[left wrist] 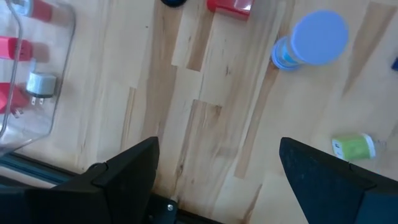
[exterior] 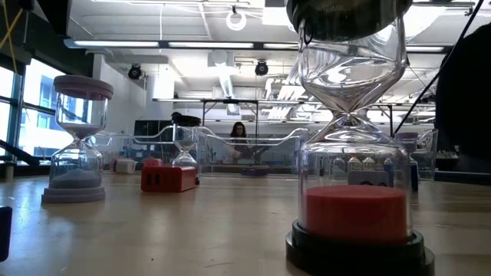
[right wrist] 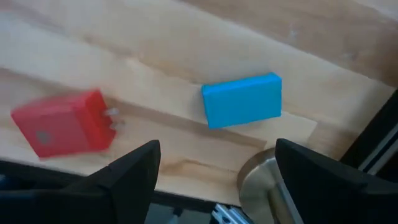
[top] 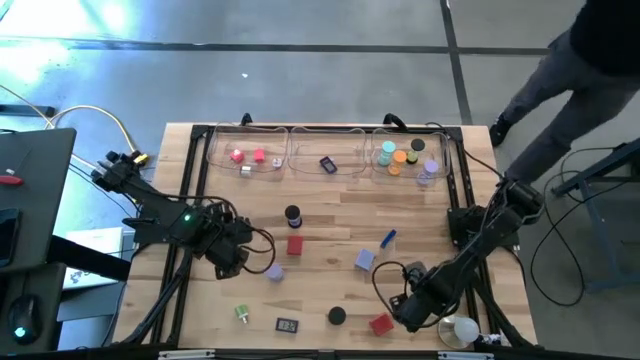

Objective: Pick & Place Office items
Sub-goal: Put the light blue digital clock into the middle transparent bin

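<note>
1. We are judging that the right gripper point(top: 408, 308), at lower right of the high view beside the red block point(top: 381, 324), risks nudging it toward the white bulb point(top: 461, 329).
2. Both grippers are standing wide and holding nothing; the left gripper point(top: 232, 262) is hovering at lower left over bare worktop point(top: 330, 205), near the lavender block point(top: 273, 271).

Three clear plastic trays point(top: 305, 160) are standing in a row along the far edge of the wooden table point(top: 330, 215). A white round bulb-like object point(top: 462, 329) is lying at the near right corner. A person point(top: 575, 75) is standing beyond the table's far right corner.
</note>
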Controlling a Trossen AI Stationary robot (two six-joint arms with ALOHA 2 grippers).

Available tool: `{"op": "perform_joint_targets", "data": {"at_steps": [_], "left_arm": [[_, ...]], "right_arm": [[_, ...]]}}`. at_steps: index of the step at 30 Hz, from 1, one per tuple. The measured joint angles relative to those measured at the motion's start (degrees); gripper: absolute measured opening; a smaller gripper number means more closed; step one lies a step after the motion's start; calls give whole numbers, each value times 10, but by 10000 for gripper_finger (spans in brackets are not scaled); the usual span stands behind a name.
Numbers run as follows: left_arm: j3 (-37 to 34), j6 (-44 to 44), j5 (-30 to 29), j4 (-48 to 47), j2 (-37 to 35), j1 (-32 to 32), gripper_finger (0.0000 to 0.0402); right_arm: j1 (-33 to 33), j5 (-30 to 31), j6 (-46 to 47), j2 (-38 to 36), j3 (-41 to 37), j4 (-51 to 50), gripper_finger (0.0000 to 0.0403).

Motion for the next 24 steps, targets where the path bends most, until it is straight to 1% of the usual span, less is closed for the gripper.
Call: {"op": "perform_joint_targets", "data": {"at_steps": [5,9,24], "left_arm": [[0,-5,0,4,0,-17,325],[0,-5,0,12,0,-23,325],[0,0,-15,13,0,-24,325]], "right_arm": [[0,-10,-5,1,0,10,307],[4,-5,-1,1,0,19,307],[4,-11,0,1,0,34,309]]}}
